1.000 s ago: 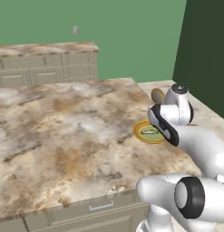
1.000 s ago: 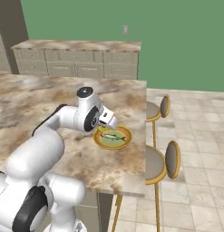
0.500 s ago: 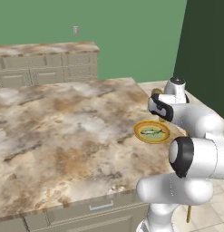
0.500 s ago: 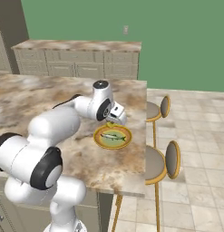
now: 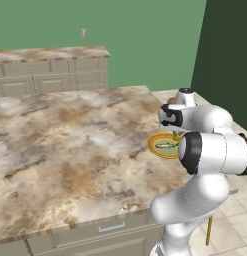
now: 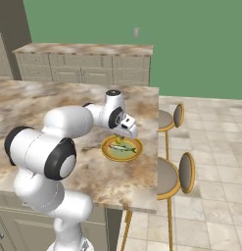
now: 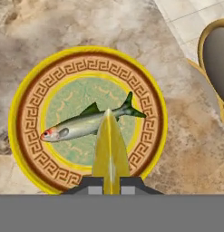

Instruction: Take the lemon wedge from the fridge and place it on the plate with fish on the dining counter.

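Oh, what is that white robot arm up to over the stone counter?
It is carrying a lemon wedge, pinched between its fingers, and holding it just above a yellow-rimmed plate with a small fish on it. The plate sits near the edge of the dining counter, beside two stools. The wedge is not on the plate yet.

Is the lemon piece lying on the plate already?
No, the lemon wedge is pinched between the fingers, held above the plate with fish.
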Tool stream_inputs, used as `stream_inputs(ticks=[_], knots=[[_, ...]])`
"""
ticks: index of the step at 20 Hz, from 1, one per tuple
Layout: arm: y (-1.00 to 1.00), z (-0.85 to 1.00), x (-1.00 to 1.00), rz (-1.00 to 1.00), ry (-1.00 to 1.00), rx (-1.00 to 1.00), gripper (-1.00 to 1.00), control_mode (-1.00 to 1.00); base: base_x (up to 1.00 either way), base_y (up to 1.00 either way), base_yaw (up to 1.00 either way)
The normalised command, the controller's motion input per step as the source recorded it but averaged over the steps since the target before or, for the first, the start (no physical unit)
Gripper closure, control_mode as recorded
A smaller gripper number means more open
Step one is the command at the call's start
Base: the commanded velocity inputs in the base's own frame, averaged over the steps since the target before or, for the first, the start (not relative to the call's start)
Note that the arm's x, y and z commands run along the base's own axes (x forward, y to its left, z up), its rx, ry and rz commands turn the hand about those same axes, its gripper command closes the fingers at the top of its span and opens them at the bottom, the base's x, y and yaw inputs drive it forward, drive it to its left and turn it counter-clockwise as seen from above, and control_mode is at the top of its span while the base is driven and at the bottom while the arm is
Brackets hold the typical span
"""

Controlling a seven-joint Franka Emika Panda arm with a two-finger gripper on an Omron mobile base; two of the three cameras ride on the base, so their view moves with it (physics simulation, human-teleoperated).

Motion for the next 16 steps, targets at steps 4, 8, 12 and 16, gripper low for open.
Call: stream_inputs(ticks=[4,8,12,16], knots=[[0.07,-0.42,-0.13,0.00,0.22,0.00,1.00,-1.00,0.00,0.00,0.00],[0.02,-0.24,-0.02,-0.01,0.11,0.00,1.00,-1.00,0.00,0.00,0.00],[0.00,-0.21,0.20,-0.09,0.06,0.00,1.00,-1.00,0.00,0.00,0.00],[0.00,-0.19,0.15,-0.09,0.01,0.00,1.00,-1.00,0.00,0.00,0.00]])
